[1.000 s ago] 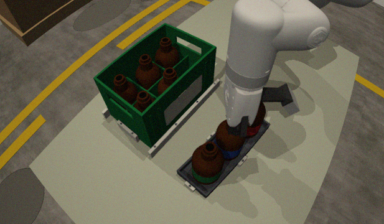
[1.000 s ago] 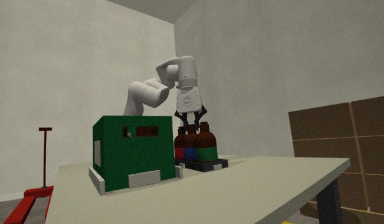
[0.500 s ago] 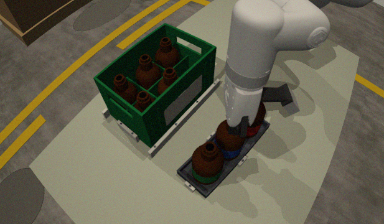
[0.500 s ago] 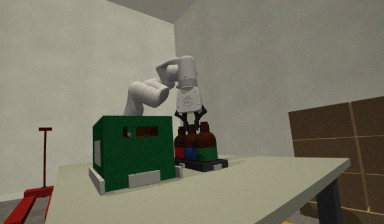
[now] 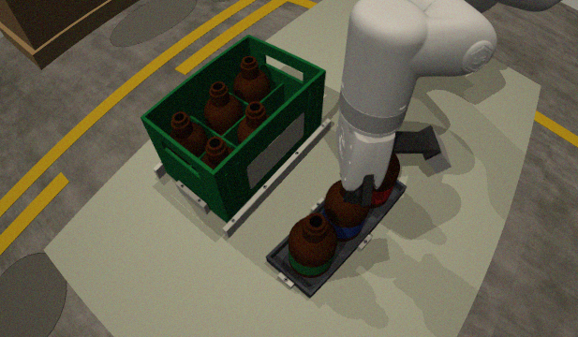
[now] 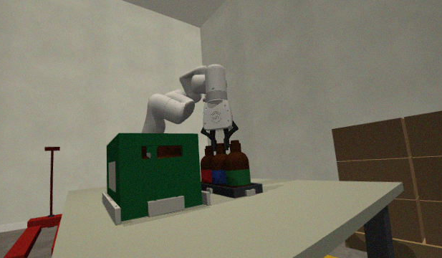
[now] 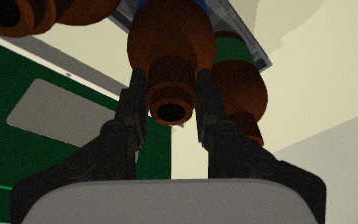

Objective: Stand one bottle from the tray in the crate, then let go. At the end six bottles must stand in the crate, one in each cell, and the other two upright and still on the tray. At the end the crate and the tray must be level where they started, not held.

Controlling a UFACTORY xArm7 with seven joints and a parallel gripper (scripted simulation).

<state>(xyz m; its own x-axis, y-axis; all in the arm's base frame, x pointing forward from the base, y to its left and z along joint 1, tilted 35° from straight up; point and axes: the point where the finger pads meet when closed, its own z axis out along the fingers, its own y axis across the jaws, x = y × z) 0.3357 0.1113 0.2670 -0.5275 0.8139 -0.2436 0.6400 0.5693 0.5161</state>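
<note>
The xArm gripper [image 5: 359, 198] [image 6: 221, 147] [image 7: 171, 85] is pointing down & clamping the neck area of the blue-label bottle [image 5: 340, 211] [image 6: 219, 163] [image 7: 172, 40], 1 finger on ea. side. That btl is standing upright in the middle of the dk. gray tray [image 5: 310, 291] [image 6: 238, 191] [image 7: 261, 57], btwn its 2 neighbors; its open mouth is showing btwn the fingers in the wrist view.

The green-label bottle [image 5: 312, 243] [image 6: 238, 161] [image 7: 240, 90] is standing upright toward 1 end of the tray; the red-label bottle [image 5: 392, 173] [image 6: 207, 163] is standing toward the other, partly hiding behind the arm [image 5: 377, 61] [image 6: 215, 79] in the top view.

The green crate [image 5: 228, 187] [image 6: 163, 179] [image 7: 10, 75] is sitting level beside the tray, w/ a gap btwn them. Inside, 5 brown bottles are standing upright in separate cells: 3 in the row farther fr. the tray, 2 in the nearer row. A gray panel [image 5: 276, 150] [image 7: 55, 110] is covering pt. of the crate's tray-side wall. Lt. gray rails [image 5: 279, 170] are running alongside the crate's base.

Crate & tray are both resting on the pale tabletop [image 5: 153, 281] [image 6: 242, 222].
</note>
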